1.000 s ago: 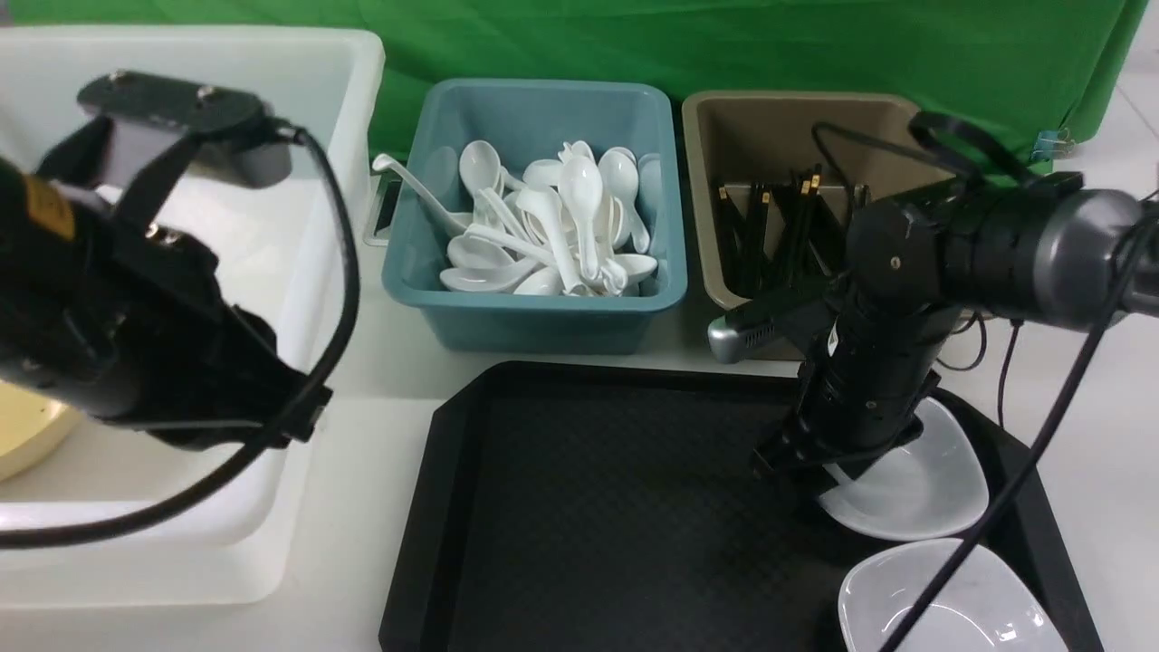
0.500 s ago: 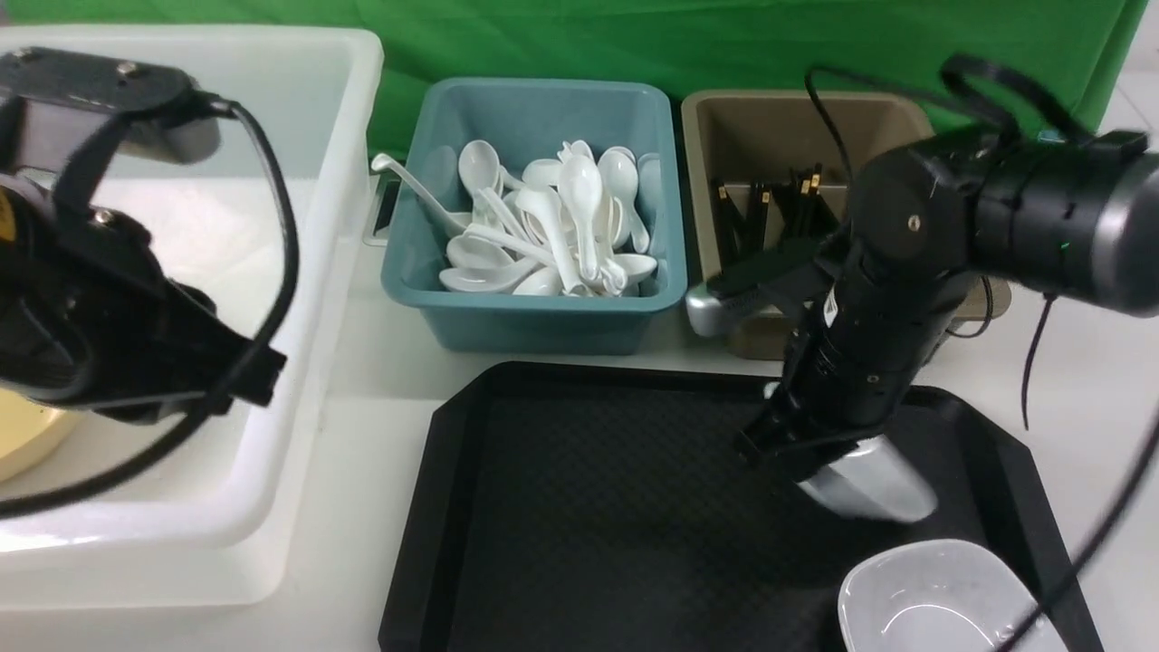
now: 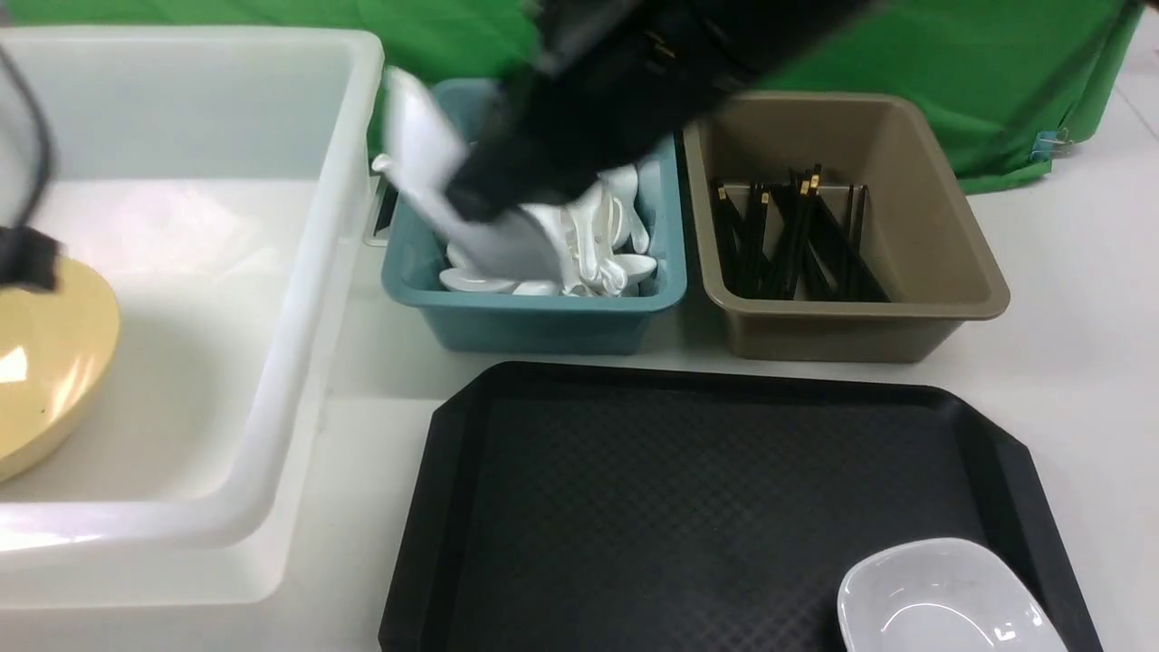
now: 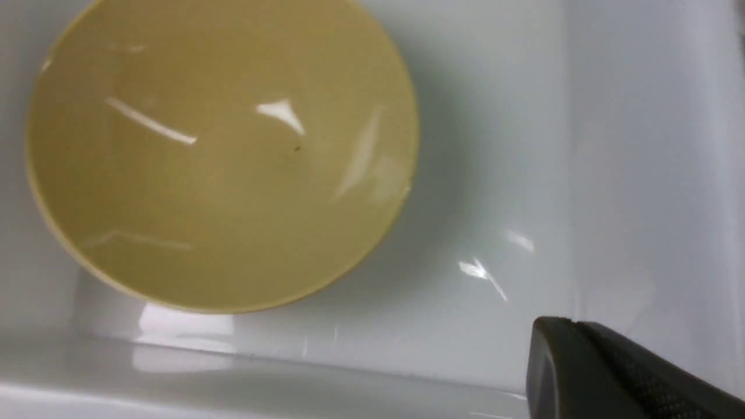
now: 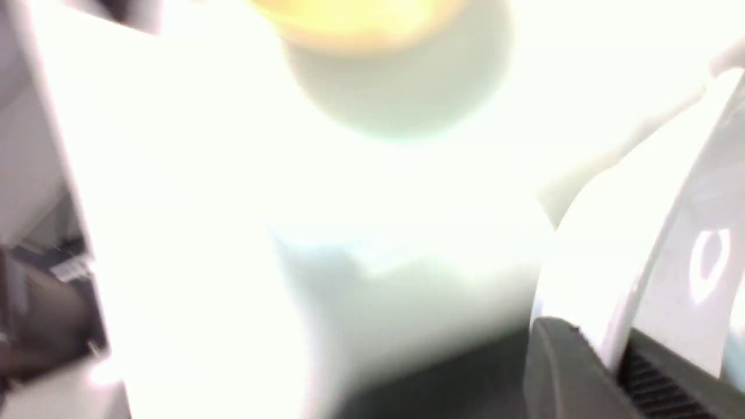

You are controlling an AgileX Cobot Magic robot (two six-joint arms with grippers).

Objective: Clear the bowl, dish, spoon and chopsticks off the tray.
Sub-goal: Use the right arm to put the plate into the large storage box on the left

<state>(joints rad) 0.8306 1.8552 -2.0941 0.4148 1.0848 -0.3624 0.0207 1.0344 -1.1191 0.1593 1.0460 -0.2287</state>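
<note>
Mustard-yellow bowl, the big one: where is it from where you stand?

On the floor of the white bin, mouth up, over on the robot's left and well away from the tray.

And the left gripper?

Over that same bin, close by the bowl but not touching it. Both dark fingers show in the wrist view. The jaws are pressed together, and I see nothing in them.

What about the right gripper?

It is up in the air over the near-left part of the teal bin, all smeared with blur. It is clamped on the rim of a white dish, which hangs tilted, partly over the gap between the teal bin and the white one.

Anything on the tray?

One other dish, small, white and squarish, in the near right corner, partly cut off by the edge of the front view.

Spoons, chopsticks?

White spoons lie heaped in the teal bin, behind the tray. Black chopsticks with gold ends lie in the brown bin, just to the right of it. Which of them came off the tray, I cannot tell.
</note>
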